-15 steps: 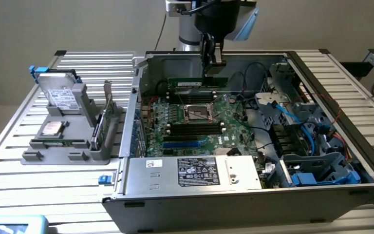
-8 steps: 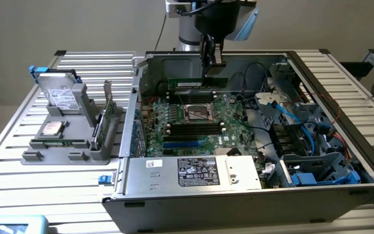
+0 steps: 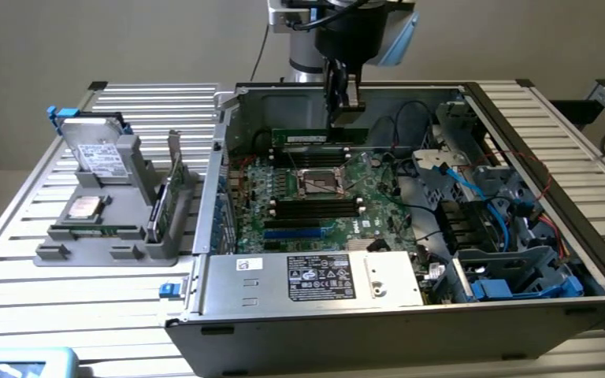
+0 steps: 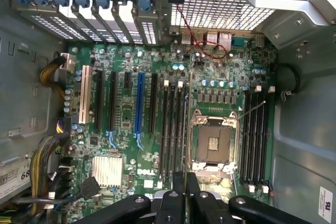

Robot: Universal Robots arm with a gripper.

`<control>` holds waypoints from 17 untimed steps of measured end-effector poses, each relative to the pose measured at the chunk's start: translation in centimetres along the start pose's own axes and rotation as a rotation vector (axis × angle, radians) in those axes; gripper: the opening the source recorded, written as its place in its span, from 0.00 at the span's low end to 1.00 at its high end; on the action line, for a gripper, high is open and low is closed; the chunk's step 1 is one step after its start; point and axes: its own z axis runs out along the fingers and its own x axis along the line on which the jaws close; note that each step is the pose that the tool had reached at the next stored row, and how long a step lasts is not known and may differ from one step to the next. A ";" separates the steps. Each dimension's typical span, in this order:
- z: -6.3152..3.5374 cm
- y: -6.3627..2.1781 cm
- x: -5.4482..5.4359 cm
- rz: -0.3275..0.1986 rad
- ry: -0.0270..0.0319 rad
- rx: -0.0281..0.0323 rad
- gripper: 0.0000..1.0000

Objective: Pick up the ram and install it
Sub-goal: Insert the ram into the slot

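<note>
The ram [image 3: 318,136] is a narrow green stick lying level, just above the far black slots of the motherboard [image 3: 376,206] inside the open computer case. My gripper [image 3: 340,118] comes straight down onto its top edge and is shut on it. The stick is not seated in a slot. In the wrist view my gripper [image 4: 186,190] has its fingers [image 4: 180,184] close together over the black slots [image 4: 173,129] beside the open processor socket [image 4: 212,142].
A grey holder [image 3: 92,253] on the table at the exterior view's left carries a hard drive [image 3: 98,157], a silver processor chip [image 3: 82,209] and a green card with a bracket [image 3: 166,189]. The power supply [image 3: 313,277] fills the case front. Blue cables [image 3: 471,189] and drive bays crowd the right.
</note>
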 end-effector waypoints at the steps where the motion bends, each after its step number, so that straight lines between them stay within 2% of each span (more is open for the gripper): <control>1: 0.11 0.00 0.0 0.001 0.0001 -0.0001 0.14; 5: 0.78 -0.02 0.1 0.007 0.0000 0.0000 0.14; 9: 1.21 -0.04 0.1 0.024 0.0014 0.0032 0.14; 11: 1.33 -0.04 0.1 0.027 0.0066 0.0057 0.14; 15: 1.54 -0.05 0.0 0.028 0.0228 0.0108 0.14; 17: 1.76 -0.06 0.0 0.028 0.0239 0.0130 0.14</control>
